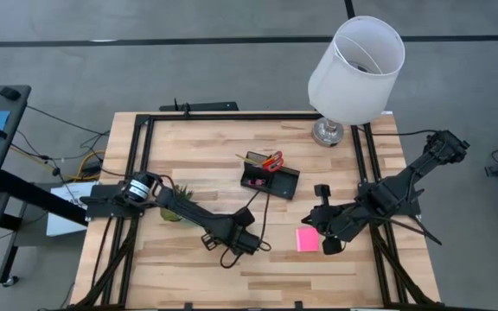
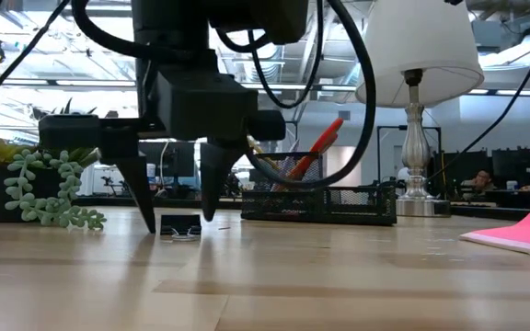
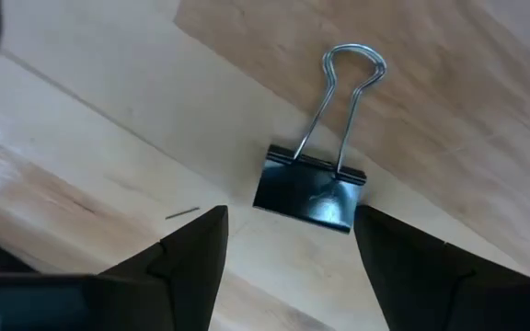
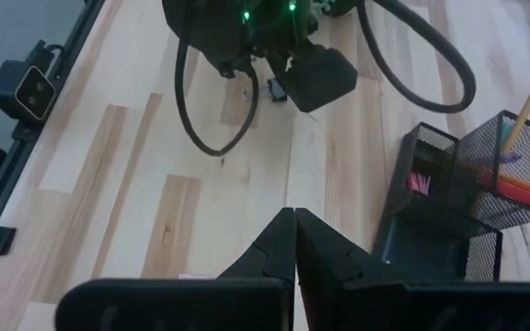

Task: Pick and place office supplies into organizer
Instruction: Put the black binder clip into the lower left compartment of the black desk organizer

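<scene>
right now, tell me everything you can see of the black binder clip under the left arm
The small black metal binder clip has a glossy folded body and two silver wire handles, which lie flat on the light wooden table. The left gripper hangs just over it, open, with its dark fingers on either side of the body, not touching it. Nothing else touches the clip.

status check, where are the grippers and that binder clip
Left gripper open, low over the black binder clip, clip flat on the table, not gripped. Right gripper shut, idle near the pink sticky pad. Organizer unobstructed.
</scene>
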### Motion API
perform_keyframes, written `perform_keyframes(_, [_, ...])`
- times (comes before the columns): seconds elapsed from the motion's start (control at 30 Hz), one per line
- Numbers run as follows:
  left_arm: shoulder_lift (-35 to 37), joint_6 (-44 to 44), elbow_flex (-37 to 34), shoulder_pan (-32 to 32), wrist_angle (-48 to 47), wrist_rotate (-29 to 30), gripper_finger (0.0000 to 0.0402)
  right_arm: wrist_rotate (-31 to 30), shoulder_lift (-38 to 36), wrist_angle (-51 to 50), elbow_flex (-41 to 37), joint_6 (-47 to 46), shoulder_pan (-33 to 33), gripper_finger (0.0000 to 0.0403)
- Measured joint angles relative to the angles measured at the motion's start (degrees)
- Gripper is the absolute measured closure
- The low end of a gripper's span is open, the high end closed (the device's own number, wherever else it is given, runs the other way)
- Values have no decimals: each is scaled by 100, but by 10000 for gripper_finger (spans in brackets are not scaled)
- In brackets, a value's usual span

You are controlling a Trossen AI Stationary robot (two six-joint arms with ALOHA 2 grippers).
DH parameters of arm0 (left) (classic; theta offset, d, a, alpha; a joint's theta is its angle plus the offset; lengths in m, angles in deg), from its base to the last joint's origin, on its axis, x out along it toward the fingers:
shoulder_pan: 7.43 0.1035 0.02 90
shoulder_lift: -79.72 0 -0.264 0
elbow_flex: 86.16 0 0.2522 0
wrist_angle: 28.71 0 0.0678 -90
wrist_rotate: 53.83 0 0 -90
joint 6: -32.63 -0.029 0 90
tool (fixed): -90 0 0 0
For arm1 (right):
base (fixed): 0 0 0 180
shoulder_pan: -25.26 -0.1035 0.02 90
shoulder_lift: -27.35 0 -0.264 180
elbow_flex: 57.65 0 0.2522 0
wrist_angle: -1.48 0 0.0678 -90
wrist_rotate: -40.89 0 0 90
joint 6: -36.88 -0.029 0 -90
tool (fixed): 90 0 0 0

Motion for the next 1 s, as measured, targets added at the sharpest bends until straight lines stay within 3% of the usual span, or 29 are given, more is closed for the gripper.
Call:
perform_keyframes(0.73, [-83, -867, -1, -28, 39, -124, 171, -18, 0, 22, -1, 119, 0, 403])
perform_keyframes(1.0, [-92, -1016, -9, -37, 4, -158, 257, -32, 0, 22, -2, 256, 0, 403])
